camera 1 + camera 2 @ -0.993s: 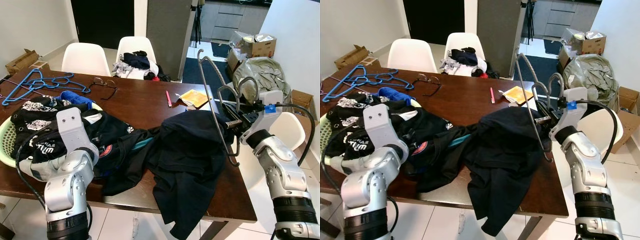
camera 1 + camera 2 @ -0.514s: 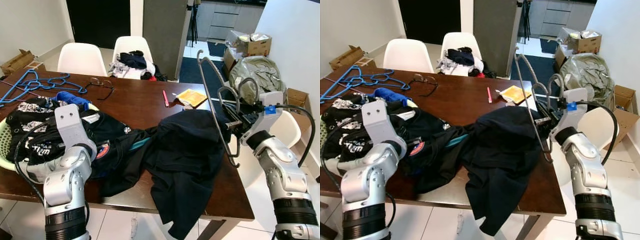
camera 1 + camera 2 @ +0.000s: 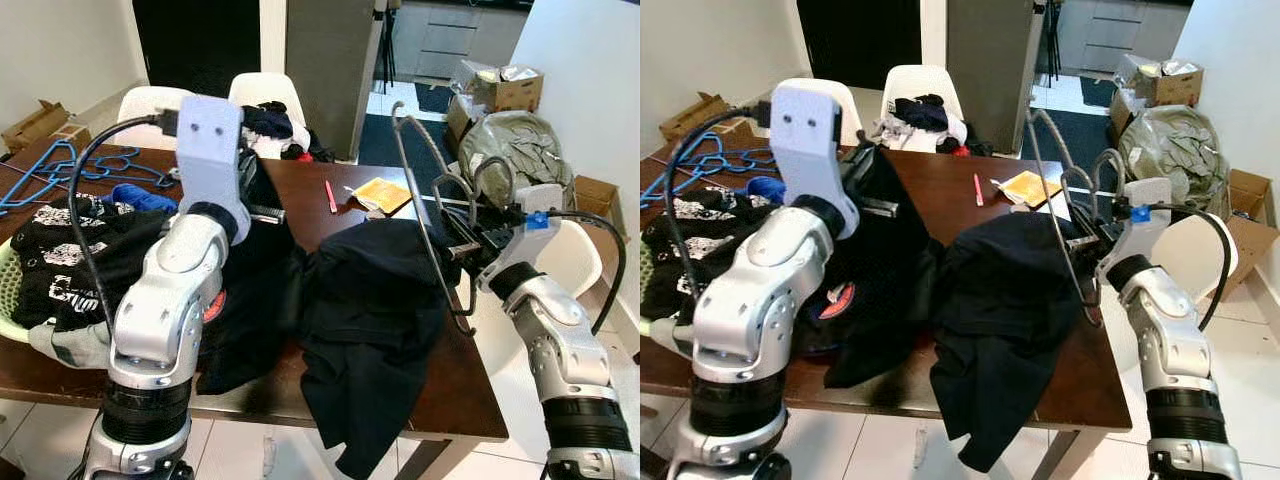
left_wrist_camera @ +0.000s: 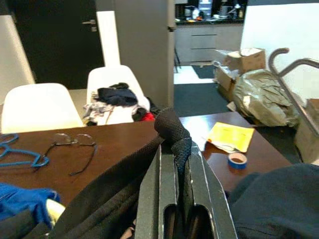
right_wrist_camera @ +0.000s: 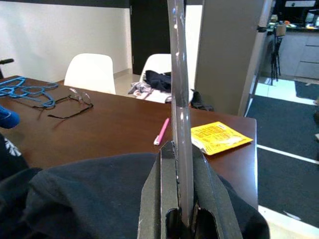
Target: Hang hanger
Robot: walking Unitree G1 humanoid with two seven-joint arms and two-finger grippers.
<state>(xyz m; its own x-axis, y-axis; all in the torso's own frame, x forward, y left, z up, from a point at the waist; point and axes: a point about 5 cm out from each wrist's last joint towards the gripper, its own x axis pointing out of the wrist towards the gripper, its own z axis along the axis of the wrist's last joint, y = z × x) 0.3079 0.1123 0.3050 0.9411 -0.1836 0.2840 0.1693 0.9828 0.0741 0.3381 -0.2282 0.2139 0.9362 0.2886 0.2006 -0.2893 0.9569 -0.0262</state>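
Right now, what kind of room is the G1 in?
Most likely a home dining area used for sorting laundry: a dark wooden table with white chairs behind it, clothes heaped in a green laundry basket, and kitchen cabinets through the doorway beyond.

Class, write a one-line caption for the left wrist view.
Left gripper pinching black garment above a brown table.

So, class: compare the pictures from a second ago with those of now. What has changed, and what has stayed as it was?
The left pincer, low by the laundry basket a second ago, has risen above the table, lifting a fold of the black garment it is shut on. The right pincer stays clamped on the grey hanger at the table's right edge; the dark shirt lies unmoved.
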